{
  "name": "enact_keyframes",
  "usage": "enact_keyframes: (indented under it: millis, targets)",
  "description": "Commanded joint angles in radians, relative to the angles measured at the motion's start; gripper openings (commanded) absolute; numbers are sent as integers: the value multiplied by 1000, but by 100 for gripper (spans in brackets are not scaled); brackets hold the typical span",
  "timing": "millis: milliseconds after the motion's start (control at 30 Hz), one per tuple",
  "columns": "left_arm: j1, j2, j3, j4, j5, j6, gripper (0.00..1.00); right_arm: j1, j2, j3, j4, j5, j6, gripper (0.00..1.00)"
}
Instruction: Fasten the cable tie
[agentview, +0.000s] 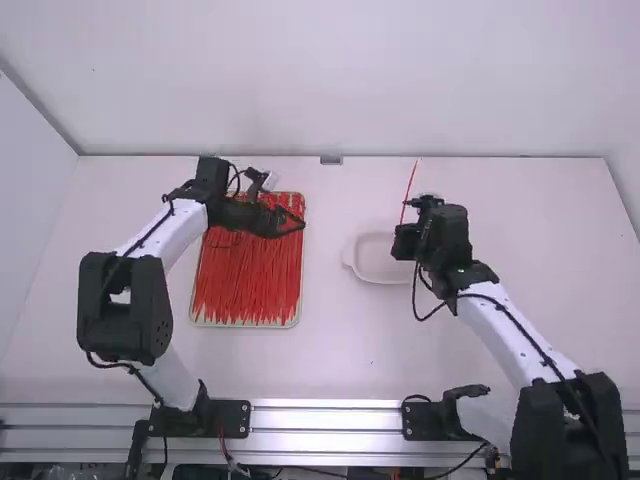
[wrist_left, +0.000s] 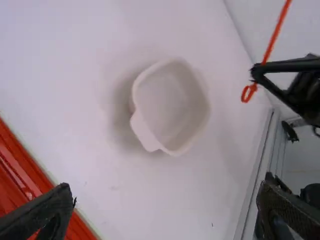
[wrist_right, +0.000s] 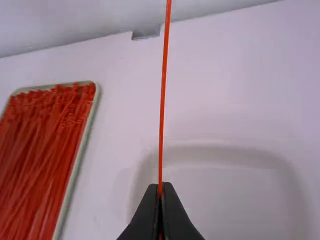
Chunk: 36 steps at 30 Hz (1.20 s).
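— What does this step ask from the robot?

— Probably a release into the bowl. Well left of the bowl (wrist_left: 170, 107) lies the tray (agentview: 245, 325) of spare red ties (agentview: 245, 275). The left gripper (agentview: 290, 222) hangs over the tray's side nearer to the bowl, its fingers wide apart and holding nothing. The right gripper (wrist_right: 161, 195), just above the bowl, is pressed together on the cable tie (wrist_right: 162, 100). It seems best that the right one holds the tie firmly and upright. It can then lower the tie into the bowl and let go.

— And the tie itself, how does it look?

— Thin, straight and orange-red. It rises from the fingers above the bowl, and under them its lower end curls into a small loop. Whether that loop is locked cannot be told.
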Motion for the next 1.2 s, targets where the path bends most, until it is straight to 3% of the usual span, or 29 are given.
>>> enact_keyframes:
  millis: [0,467,967,1000,1167]
  targets:
    - [33,-30,-25,3,93,27,97,0,68,25,25,23,-2,0]
    - [36,-30,-34,-16,89,60,98,1,259,25,59,23,6,0]
    - [35,-30,-35,-4,114,53,99,38,283,25,48,35,5,0]
    - [35,-30,-35,-4,113,53,99,42,283,25,48,49,6,2]
    - [34,-30,-35,-3,111,53,99,40,283,25,48,83,5,36]
